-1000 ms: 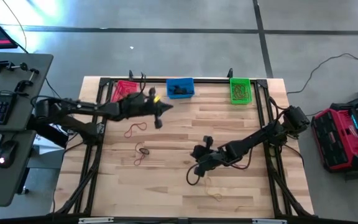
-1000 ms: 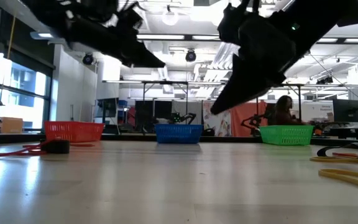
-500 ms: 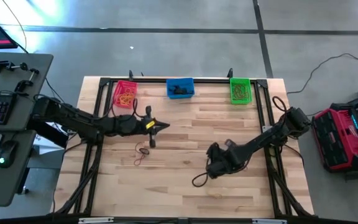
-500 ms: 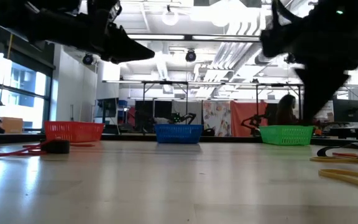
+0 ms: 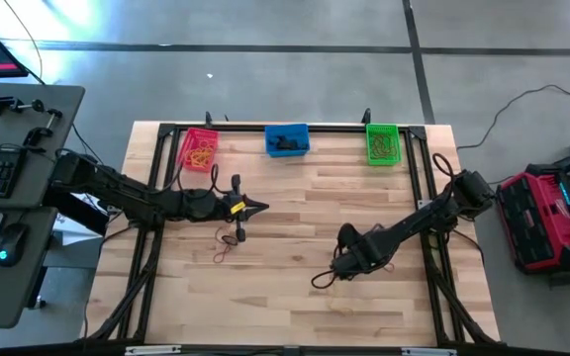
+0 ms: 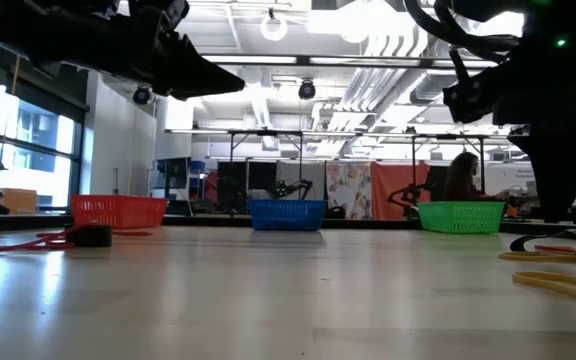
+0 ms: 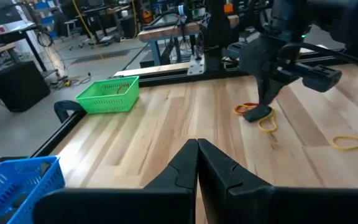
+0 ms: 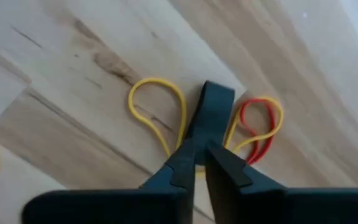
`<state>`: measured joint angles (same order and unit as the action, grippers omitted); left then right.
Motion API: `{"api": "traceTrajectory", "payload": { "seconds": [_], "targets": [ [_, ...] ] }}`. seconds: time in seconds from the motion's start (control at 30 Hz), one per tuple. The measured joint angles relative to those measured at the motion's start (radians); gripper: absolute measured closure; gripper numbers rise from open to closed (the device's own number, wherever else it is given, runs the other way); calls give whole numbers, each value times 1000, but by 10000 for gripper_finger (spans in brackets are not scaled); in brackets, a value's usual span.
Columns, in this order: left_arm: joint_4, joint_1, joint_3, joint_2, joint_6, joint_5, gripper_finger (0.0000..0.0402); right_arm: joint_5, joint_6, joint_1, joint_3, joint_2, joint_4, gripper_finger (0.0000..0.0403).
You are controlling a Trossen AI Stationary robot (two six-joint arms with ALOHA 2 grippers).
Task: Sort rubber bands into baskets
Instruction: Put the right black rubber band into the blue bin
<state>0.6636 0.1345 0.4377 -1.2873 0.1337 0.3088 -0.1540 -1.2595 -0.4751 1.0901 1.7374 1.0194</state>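
Three baskets stand along the far edge: red-pink (image 5: 199, 148), blue (image 5: 287, 139), green (image 5: 383, 143). A black rubber band (image 8: 214, 107), a yellow loop (image 8: 157, 112) and a red-orange loop (image 8: 261, 127) lie flat together on the table. My right gripper (image 8: 199, 148) points straight down just above the black band, its fingers shut to a thin slit, holding nothing. It shows over the same bands (image 7: 257, 113) in the left wrist view. My left gripper (image 5: 262, 207) hangs nearly level over the table's left half, shut and empty. More bands (image 5: 228, 241) lie below it.
At the table's left, a red band (image 6: 23, 243) and a black one (image 6: 93, 236) lie together. A yellow band (image 6: 558, 285) lies near the right gripper. A black frame rail (image 5: 419, 168) edges the table. People and benches show in the room beyond.
My left gripper has swung from near the red-pink and blue baskets toward the table's near edge and dropped a little, staying shut. My right gripper has tipped from a slant to pointing straight down, rolled, and shifted toward the right edge over the black band.
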Motion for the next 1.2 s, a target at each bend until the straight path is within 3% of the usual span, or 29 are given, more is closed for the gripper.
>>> {"api": "traceTrajectory", "payload": {
  "seconds": [0.33,0.57,0.87,1.2],
  "targets": [
    [-1,0,0,0,-2,3,401,32,-26,8,1,0,-9,243],
    [-6,-1,0,0,-3,2,401,28,-27,13,-2,3,-16,209],
    [-13,-1,0,0,-21,-2,401,77,-27,17,-104,4,-127,237],
    [-13,-1,0,0,-27,0,401,-9,45,14,-63,4,-113,368]
  ]
}}
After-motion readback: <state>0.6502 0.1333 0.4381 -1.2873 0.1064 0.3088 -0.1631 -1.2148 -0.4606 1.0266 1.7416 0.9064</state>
